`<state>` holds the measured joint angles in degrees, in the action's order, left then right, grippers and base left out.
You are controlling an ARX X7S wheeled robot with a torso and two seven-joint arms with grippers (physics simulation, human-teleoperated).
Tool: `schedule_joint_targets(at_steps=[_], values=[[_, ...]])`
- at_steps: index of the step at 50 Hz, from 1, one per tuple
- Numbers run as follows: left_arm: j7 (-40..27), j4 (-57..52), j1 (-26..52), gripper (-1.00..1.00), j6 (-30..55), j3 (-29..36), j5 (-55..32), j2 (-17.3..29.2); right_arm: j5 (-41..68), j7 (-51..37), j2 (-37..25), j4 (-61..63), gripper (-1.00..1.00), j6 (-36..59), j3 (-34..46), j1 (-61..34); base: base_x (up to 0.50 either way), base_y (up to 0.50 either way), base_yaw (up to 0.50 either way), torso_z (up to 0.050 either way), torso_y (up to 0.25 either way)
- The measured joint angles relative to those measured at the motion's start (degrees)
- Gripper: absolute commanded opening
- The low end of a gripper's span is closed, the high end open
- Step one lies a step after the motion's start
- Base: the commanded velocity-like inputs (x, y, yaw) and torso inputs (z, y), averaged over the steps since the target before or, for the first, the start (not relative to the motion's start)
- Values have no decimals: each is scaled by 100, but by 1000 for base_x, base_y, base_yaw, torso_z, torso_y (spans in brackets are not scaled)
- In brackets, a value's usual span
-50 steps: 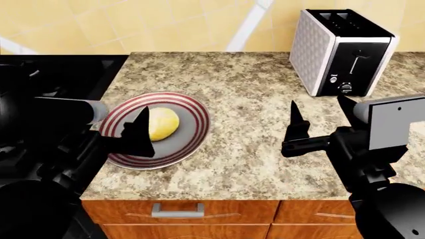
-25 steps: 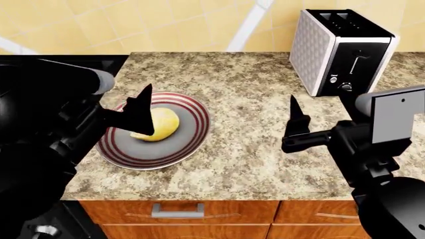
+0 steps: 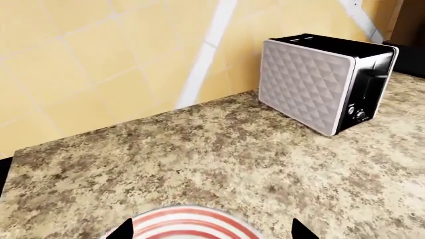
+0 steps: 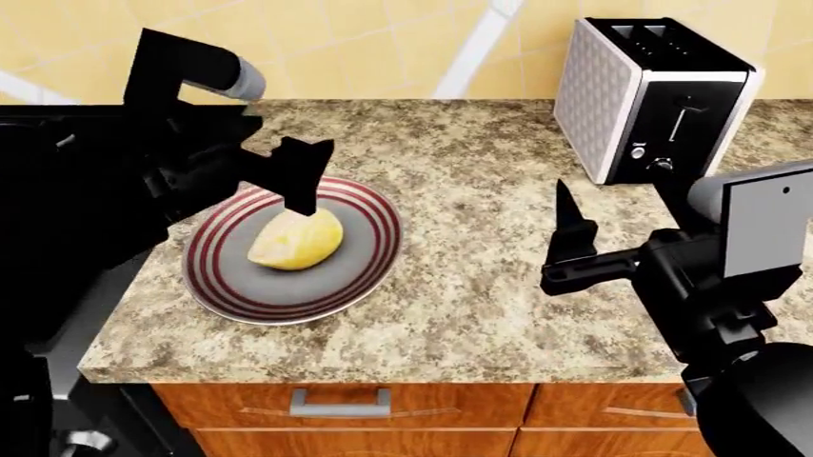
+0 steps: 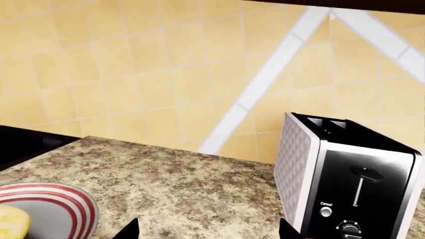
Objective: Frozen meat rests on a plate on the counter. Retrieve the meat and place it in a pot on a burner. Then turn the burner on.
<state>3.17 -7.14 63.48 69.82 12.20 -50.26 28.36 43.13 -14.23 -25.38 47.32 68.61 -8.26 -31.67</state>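
Observation:
The pale yellow meat [image 4: 296, 240] lies on the grey plate [image 4: 377, 246] with red and white rings, at the left end of the granite counter [image 4: 483, 181]. My left gripper [image 4: 304, 179] is open and empty, raised just above the plate's far rim, behind the meat. In the left wrist view its fingertips [image 3: 123, 232] straddle the plate's rim [image 3: 189, 222]. My right gripper [image 4: 570, 240] is open and empty, hovering over the counter right of the plate. The right wrist view shows the plate [image 5: 66, 206] and the edge of the meat [image 5: 11, 222]. The pot is out of view.
A black and white toaster [image 4: 654, 95] stands at the back right of the counter, also seen in the left wrist view [image 3: 319, 84] and the right wrist view [image 5: 345, 179]. The dark stove area [image 4: 76, 124] lies left, mostly hidden by my left arm. A drawer handle [image 4: 339, 405] sits below.
My left arm has risen and swung back, carrying its gripper from in front of the meat to above the plate's far rim. The meat now shows whole. The right arm has barely moved.

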Motion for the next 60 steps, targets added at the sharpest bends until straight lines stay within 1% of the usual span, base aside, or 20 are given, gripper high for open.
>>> schedule_joint_targets(at_steps=[17,32,43,60], values=[[852,1869,919,100,-502,695,562,-182,8,-63,-49,-68,100,14,113,-87,0,0,0,0,0],[1353,3177,1289,100,-1081,1081,996,-383,2,-120,-92,-127,100,35,248,-172,0,0,0,0,0],[1534,3626,1316,100,-1300,1225,1128,-468,-16,-165,-121,-179,100,39,347,-237,0,0,0,0,0],[1667,3876,1152,100,-1418,1395,1203,-523,-64,-192,-163,-306,100,-27,478,-265,0,0,0,0,0]])
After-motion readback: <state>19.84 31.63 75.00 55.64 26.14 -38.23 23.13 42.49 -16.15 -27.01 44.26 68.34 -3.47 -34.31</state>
